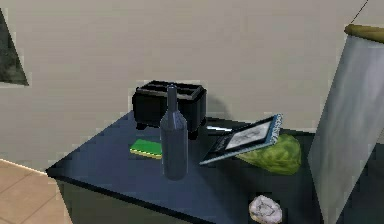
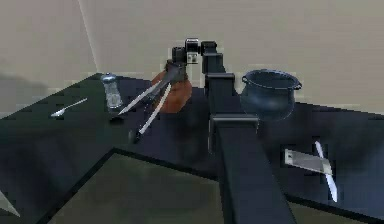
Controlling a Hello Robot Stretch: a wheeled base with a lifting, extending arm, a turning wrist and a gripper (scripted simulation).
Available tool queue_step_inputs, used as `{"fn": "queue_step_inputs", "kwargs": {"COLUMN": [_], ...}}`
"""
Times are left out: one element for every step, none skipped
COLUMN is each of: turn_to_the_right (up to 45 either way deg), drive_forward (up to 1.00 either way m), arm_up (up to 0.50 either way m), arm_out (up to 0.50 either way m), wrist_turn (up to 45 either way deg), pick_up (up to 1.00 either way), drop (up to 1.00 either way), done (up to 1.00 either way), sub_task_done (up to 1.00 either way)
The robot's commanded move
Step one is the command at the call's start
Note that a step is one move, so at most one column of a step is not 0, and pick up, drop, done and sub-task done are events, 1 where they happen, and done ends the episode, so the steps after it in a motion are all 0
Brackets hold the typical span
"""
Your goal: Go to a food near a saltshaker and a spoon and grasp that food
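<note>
- The countertop (image 2: 60, 150) is dark, smooth and faintly glossy, with a straight front edge.
- The reddish-brown food (image 2: 181, 96), a rounded matt lump, lies on that countertop in the arm side view, just right of the saltshaker (image 2: 112, 91), a small upright cylinder with a pale body.
- The spoon (image 2: 68, 107), thin and silvery, lies flat to the left of the saltshaker.
- The gripper (image 2: 129, 127) shows its dark body against the food, with two thin pale fingers (image 2: 150, 97) slanting down to the left. Since the food sits on the surface behind it, it cannot be told whether the gripper holds anything.
- The arm (image 2: 240, 150) is a dark square bar; right of it stands a round dark pot (image 2: 268, 92) with side handles.
- A flat grey utensil (image 2: 312, 165) lies near the arm side view's right.
- In the forward view, a boxy black toaster (image 1: 170, 103) stands behind a tall blue-grey bottle (image 1: 174, 135), beside a crinkled green lettuce (image 1: 278, 157).
</note>
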Motion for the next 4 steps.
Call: {"fn": "queue_step_inputs", "kwargs": {"turn_to_the_right": [0.0,0.0,0.0,0.0], "drive_forward": [0.0,0.0,0.0,0.0], "arm_up": [0.0,0.0,0.0,0.0], "arm_out": [0.0,0.0,0.0,0.0], "wrist_turn": [45.0,45.0,39.0,0.0], "pick_up": [0.0,0.0,0.0,1.0], "drop": [0.0,0.0,0.0,0.0], "done": [0.0,0.0,0.0,0.0], "sub_task_done": [0.0,0.0,0.0,0.0]}}
